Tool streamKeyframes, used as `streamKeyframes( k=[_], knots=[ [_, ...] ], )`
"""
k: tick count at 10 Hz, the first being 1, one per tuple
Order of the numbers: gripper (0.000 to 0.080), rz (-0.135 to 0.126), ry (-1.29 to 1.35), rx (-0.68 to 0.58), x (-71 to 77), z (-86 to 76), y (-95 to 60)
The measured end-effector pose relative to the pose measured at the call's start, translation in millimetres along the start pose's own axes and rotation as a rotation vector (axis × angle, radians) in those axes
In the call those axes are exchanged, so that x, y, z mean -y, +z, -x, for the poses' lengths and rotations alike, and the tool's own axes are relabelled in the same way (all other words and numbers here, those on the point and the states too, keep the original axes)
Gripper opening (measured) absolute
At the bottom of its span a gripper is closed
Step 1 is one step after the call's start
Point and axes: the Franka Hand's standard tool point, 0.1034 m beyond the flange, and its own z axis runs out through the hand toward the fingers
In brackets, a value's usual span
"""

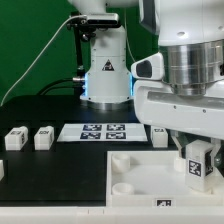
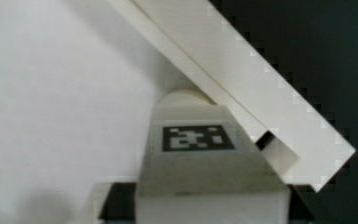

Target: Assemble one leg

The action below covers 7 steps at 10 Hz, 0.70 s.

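My gripper (image 1: 196, 150) is shut on a leg (image 1: 197, 162), a small white block with a black-and-white marker facing the exterior view. It holds the leg upright at the exterior view's right corner of the large white square panel (image 1: 135, 176). I cannot tell whether the leg touches the panel. In the wrist view the leg (image 2: 197, 135) sits between the two dark fingers (image 2: 126, 200) of the gripper (image 2: 202, 208), with the panel's flat face (image 2: 51, 100) and raised rim (image 2: 229, 70) behind it.
Two loose legs (image 1: 14, 138) (image 1: 43, 137) lie on the black table at the exterior view's left, and a third (image 1: 2, 170) sits at the frame edge. The marker board (image 1: 103, 131) lies behind the panel. Another leg (image 1: 160, 134) lies beside it. The arm's base (image 1: 105, 70) stands at the back.
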Motion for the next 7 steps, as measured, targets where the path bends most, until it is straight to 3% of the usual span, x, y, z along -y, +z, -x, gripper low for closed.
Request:
streamKeyframes(
  k=[1,4,5,6,7],
  knots=[
    [0.0291,0.003,0.108,-0.006,0.2,0.3,0.1],
    [0.0322,0.003,0.068,-0.006,0.2,0.3,0.2],
    [0.0503,0.003,0.068,-0.006,0.3,0.5,0.2],
    [0.0602,0.003,0.06,-0.006,0.3,0.5,0.2],
    [0.0602,0.006,-0.087,-0.008,-0.1,-0.1,0.2]
  ],
)
